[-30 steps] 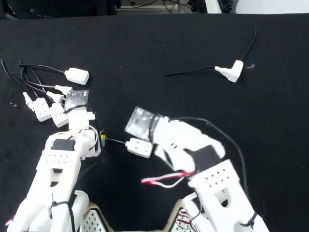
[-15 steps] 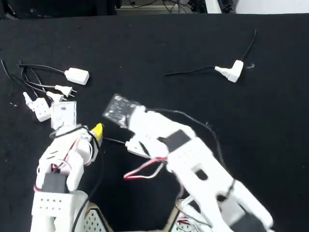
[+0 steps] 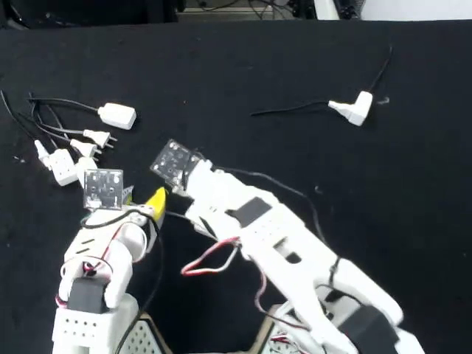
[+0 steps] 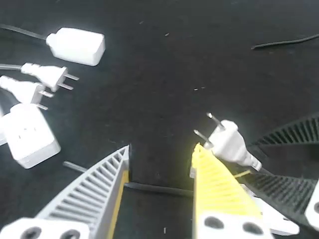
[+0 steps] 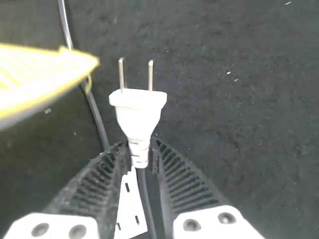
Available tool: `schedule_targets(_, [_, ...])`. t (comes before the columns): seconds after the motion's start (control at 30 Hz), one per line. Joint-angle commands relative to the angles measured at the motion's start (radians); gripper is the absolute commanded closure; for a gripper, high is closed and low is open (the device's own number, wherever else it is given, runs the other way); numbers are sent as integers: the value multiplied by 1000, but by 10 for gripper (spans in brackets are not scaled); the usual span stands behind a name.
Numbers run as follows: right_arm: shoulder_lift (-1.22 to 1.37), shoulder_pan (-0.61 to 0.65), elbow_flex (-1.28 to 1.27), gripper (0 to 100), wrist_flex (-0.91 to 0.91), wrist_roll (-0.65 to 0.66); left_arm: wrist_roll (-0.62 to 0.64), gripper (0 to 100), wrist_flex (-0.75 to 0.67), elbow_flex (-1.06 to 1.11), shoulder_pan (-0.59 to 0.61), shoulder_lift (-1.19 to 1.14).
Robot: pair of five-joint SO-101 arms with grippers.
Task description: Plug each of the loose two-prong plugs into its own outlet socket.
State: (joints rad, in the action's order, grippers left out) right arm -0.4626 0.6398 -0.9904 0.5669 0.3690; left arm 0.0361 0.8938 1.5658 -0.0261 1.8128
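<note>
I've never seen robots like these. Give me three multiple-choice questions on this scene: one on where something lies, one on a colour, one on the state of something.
1. Where does the angled plug lie on the table?
A. Alone, far side, to the right.
B. Among the cables at the left.
C. Under the left arm.

2. What colour is one finger of the left end effector?
A. Red.
B. Yellow.
C. Blue.

3. What is the state of the right end effector?
A. Open and empty.
B. Shut on a socket.
C. Shut on a straight plug.

Answers:
1 A: the high view shows it apart from everything else.
2 B: the left wrist view shows the yellow finger.
3 C: the right wrist view shows the fingers clamping the plug's neck, prongs pointing outward.
</note>
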Motion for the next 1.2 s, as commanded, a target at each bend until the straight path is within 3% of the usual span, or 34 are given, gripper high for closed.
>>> schedule_targets(0.0, [-128, 14, -31, 988, -28, -28, 61, 794, -72, 19, -21, 3])
schedule_targets(0.8, [-131, 41, -59, 988, -28, -25, 106, 797, -95, -45, -16, 5])
schedule_targets(1.03, [-68, 72, -59, 988, -84, -26, 146, 794, -94, -77, 113, 5])
schedule_targets(1.17, [-59, 74, -50, 988, -83, -26, 155, 793, -87, -74, 65, 5])
